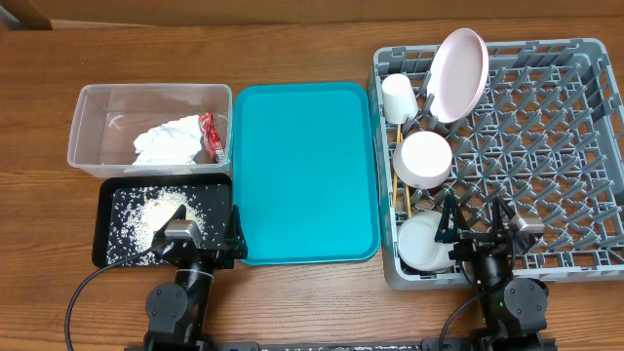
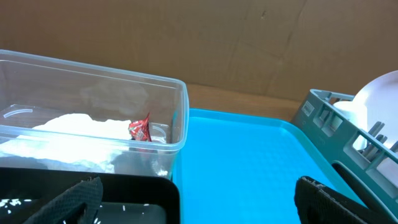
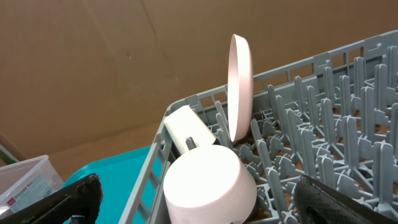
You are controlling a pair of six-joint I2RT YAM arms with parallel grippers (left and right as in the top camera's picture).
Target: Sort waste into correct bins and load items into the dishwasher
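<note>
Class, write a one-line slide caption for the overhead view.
Napkin and wrapper in the clear tub, rice on the black tray, plate, cup and bowls loaded in the grey rack.

Left fingers spread wide and empty, right fingers equally wide, also empty

Tub behind flat bin on L, serving tray mid, rack R.

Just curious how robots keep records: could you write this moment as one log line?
left claw open | right claw open | tub: napkin, wrapper | black tray: rice | rack: plate, cup, two bowls
</note>
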